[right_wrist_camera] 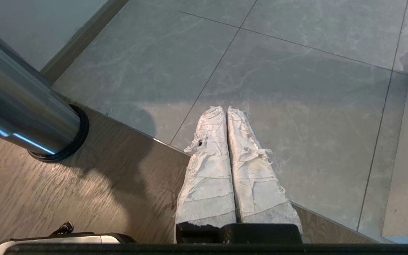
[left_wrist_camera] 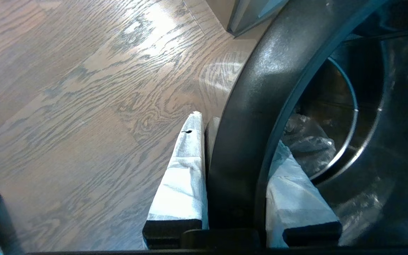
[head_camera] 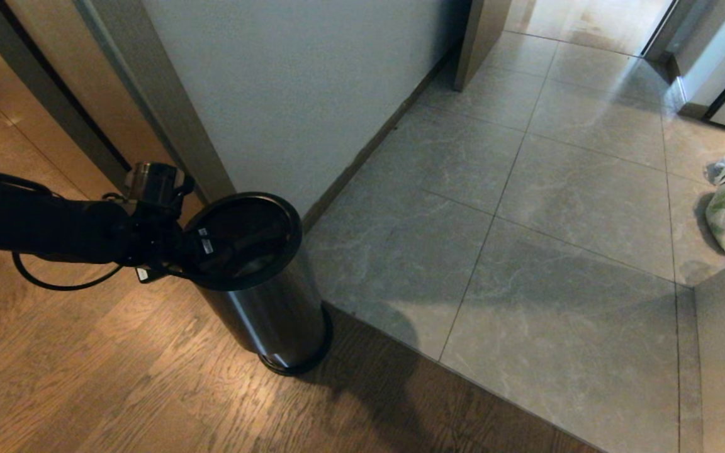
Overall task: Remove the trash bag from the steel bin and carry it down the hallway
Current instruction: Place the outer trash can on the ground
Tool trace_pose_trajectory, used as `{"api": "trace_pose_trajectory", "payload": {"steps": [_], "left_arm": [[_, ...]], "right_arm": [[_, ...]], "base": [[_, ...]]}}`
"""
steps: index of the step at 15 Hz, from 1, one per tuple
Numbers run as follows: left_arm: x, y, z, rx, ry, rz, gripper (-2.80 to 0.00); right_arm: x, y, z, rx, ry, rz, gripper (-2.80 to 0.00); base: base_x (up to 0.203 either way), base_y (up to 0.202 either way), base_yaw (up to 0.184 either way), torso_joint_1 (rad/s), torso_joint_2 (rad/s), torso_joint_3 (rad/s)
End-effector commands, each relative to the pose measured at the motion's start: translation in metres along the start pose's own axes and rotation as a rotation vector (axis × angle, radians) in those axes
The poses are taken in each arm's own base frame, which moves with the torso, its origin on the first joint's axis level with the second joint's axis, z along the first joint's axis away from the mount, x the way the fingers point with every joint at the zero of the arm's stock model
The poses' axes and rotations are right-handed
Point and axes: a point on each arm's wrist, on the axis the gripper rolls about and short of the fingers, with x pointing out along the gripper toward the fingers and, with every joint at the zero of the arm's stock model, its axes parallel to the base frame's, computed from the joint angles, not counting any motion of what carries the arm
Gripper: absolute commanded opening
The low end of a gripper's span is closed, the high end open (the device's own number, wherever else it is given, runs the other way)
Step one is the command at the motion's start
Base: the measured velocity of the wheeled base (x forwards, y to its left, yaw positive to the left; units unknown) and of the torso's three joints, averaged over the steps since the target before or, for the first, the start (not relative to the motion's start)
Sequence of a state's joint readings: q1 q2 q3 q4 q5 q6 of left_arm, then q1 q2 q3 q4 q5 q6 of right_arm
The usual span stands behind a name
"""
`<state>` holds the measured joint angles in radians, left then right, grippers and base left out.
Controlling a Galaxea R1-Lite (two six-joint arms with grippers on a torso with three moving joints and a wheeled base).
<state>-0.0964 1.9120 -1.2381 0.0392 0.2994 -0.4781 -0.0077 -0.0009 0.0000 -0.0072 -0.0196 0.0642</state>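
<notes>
Our left gripper [left_wrist_camera: 237, 148] straddles the black rim [left_wrist_camera: 246, 117] of the steel bin [head_camera: 262, 302], one finger outside and one inside, clamped on the rim itself. The trash bag [left_wrist_camera: 306, 141] lies crumpled deep in the bin, beyond the inner finger. We risk lifting or tipping the bin without the bag, since the clear film may not be pinched. Our right gripper [right_wrist_camera: 227, 141] hangs pressed together over the hallway [head_camera: 526, 220] tiles to the right.

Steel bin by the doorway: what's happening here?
The left gripper is at the steel bin, its fingers straddling the black rim: one outside, one inside. The trash bag lies crumpled deep in the bin, not yet gripped. The right gripper hangs shut over the hallway tiles, idle.
</notes>
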Motion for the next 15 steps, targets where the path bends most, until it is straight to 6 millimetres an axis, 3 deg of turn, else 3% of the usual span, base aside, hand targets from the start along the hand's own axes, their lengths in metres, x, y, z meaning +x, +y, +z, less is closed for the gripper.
{"api": "trace_pose_trajectory", "payload": {"steps": [1,6,15], "left_arm": [[-0.016,0.000,0.007,-0.004,-0.012,-0.008,-2.80],[-0.047,-0.007,0.010,0.015,-0.030,-0.013,-2.80],[-0.097,-0.002,0.025,0.019,-0.057,-0.009,-2.80]], "right_arm": [[0.000,0.000,0.000,0.000,0.000,0.000,-2.80],[0.000,0.000,0.000,0.000,0.000,0.000,-2.80],[0.000,0.000,0.000,0.000,0.000,0.000,-2.80]], "base": [[0.000,0.000,0.000,0.000,0.00,0.000],[0.000,0.000,0.000,0.000,0.00,0.000],[0.000,0.000,0.000,0.000,0.00,0.000]]}}
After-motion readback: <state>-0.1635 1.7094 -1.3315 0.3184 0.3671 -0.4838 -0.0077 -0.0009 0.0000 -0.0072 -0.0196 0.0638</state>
